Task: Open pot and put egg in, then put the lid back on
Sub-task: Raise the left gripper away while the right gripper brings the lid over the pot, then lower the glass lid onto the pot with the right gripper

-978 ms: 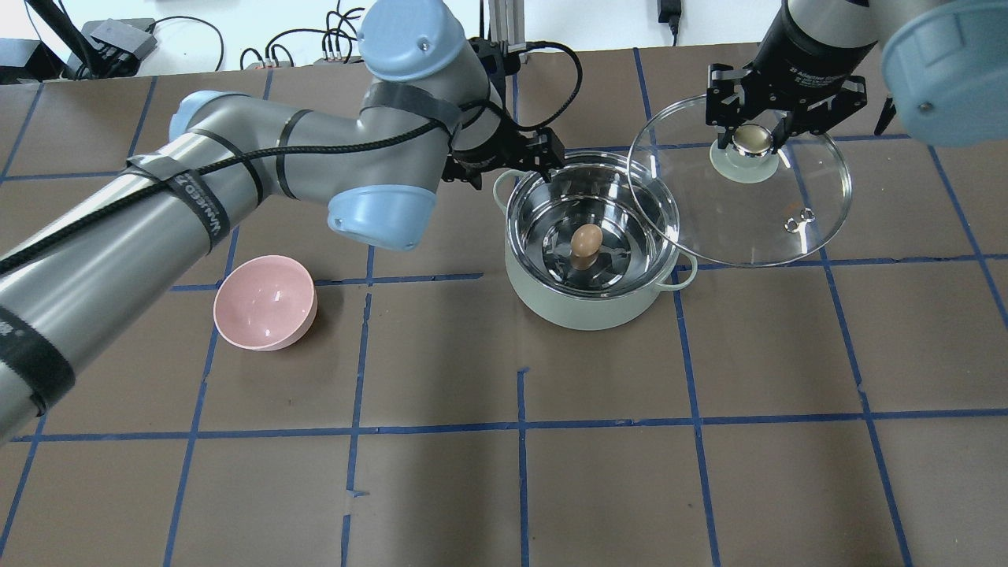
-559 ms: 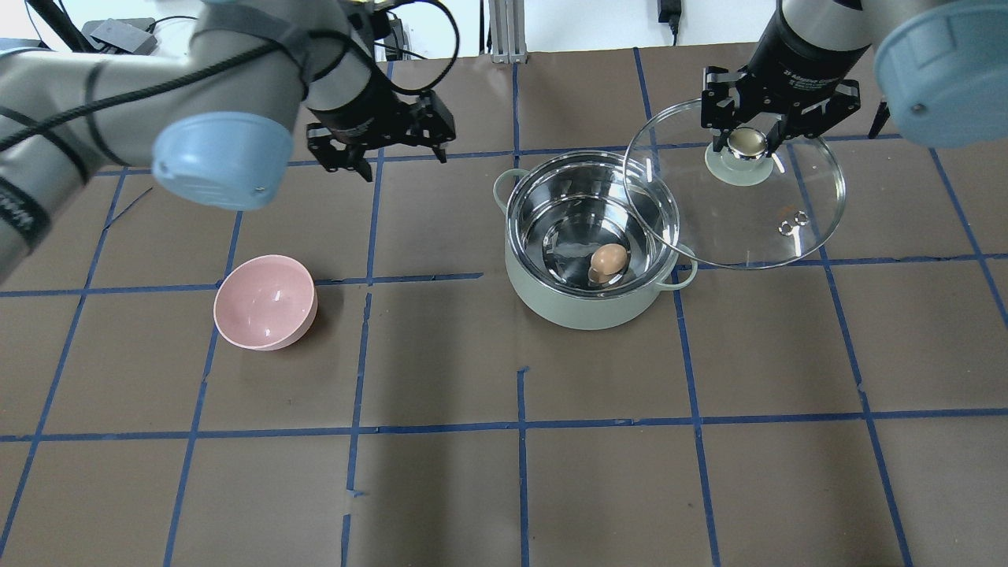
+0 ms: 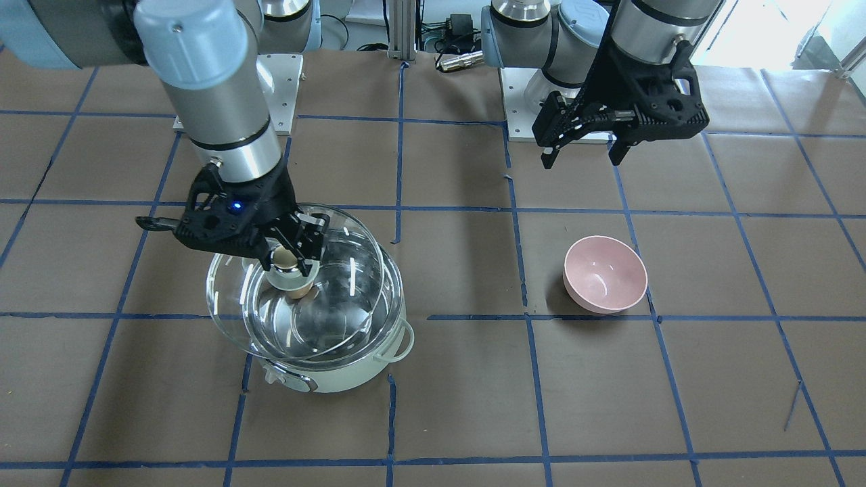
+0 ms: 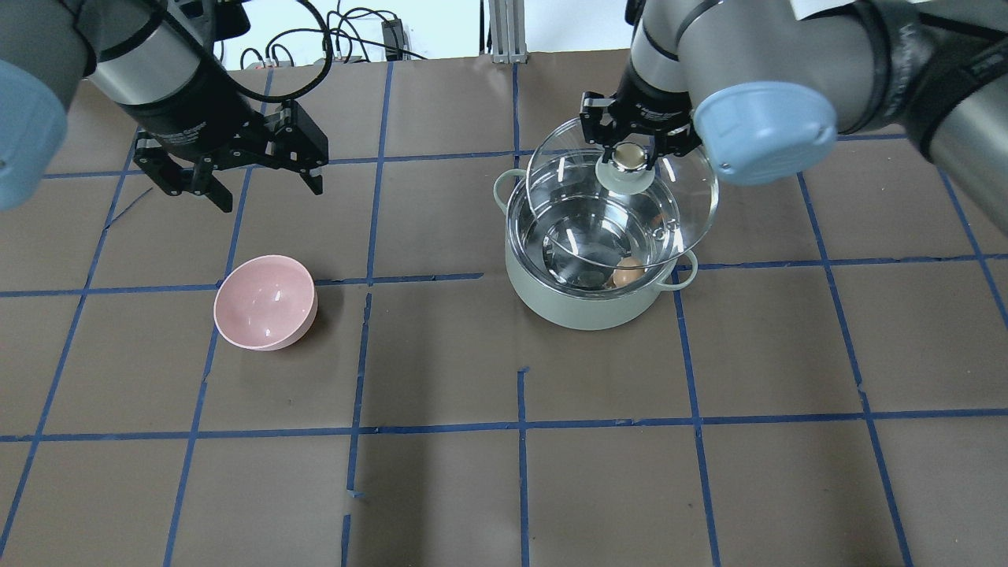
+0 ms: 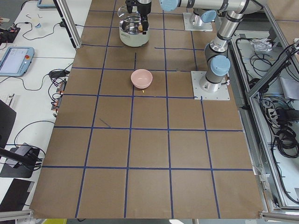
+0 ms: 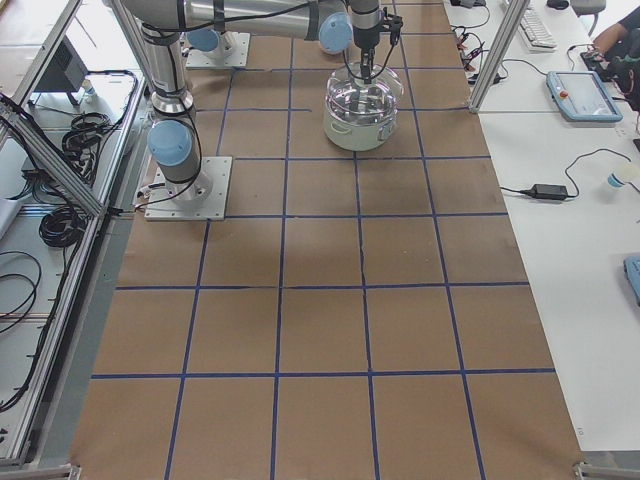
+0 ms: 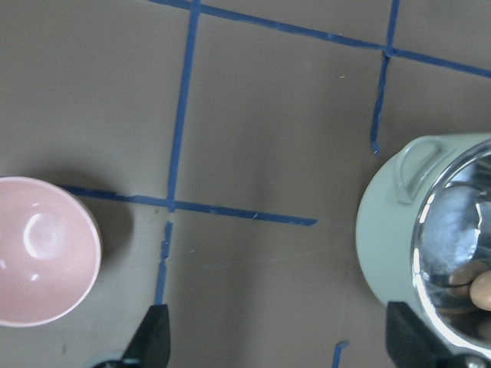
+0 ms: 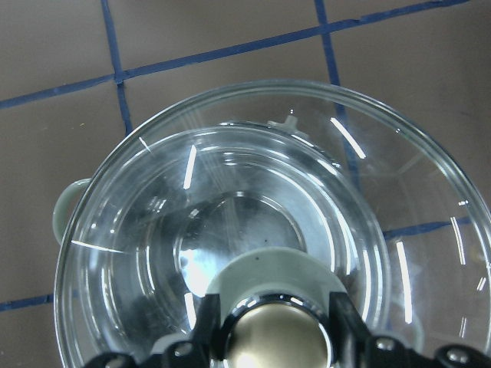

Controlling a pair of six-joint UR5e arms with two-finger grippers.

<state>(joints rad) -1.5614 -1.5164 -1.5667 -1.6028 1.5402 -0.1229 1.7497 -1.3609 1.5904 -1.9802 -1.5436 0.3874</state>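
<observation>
Your right hand (image 4: 628, 156) grasps the lid (image 4: 694, 189) above the pot (image 4: 583, 309). The egg (image 4: 627, 276) lies inside; your left hand (image 4: 270, 197) hangs released.

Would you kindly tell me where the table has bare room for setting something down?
The table is bare between the pink bowl and the pot, and on the robot's and the operators' side of both. Crowded: the pot, where the right gripper holds the lid over it; the open left gripper hangs high near the bowl.
</observation>
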